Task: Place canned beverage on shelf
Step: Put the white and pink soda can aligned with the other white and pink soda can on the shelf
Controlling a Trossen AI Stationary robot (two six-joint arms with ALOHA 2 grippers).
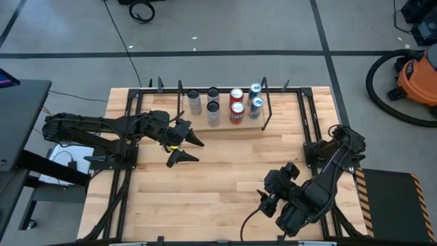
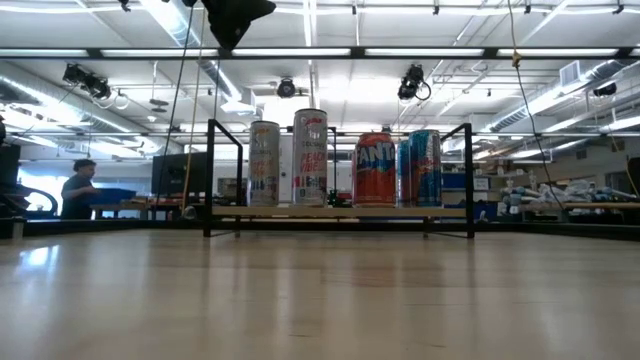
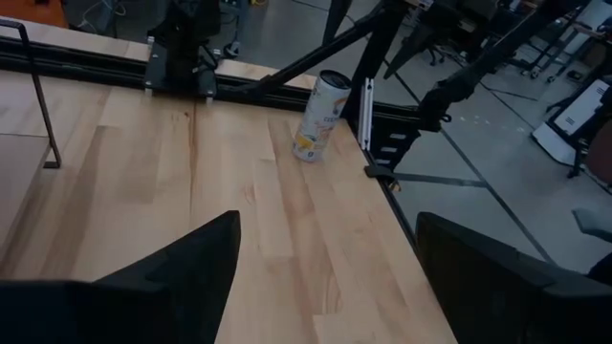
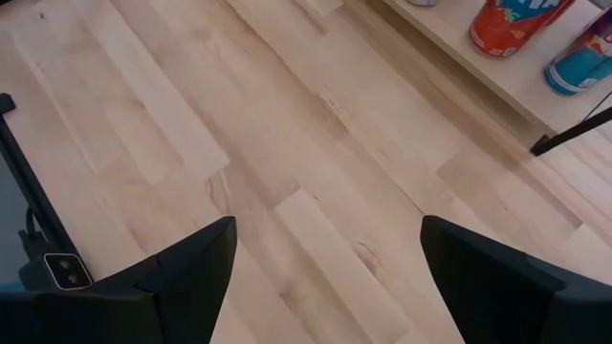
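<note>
The shelf (image 1: 205, 128) stands at the table's far middle, and several cans stand on its wood board (image 2: 340, 212): white and silver ones at the left, orange (image 2: 375, 170) and blue (image 2: 422, 168) at the right. One more white canned beverage (image 3: 320, 115) stands upright on the table beside the black frame at the right edge. My left gripper (image 1: 191, 149) hovers open just near of the shelf's left part, pointing toward that can from far off. My right gripper (image 1: 265, 203) hangs open over the near right of the table, slanting down toward the shelf (image 4: 459, 57).
Black frame rails (image 1: 126, 157) run along the table's left and right sides. The wide wood table top (image 1: 225, 171) between the two grippers is bare. A person (image 2: 78, 190) sits in the room far behind the table.
</note>
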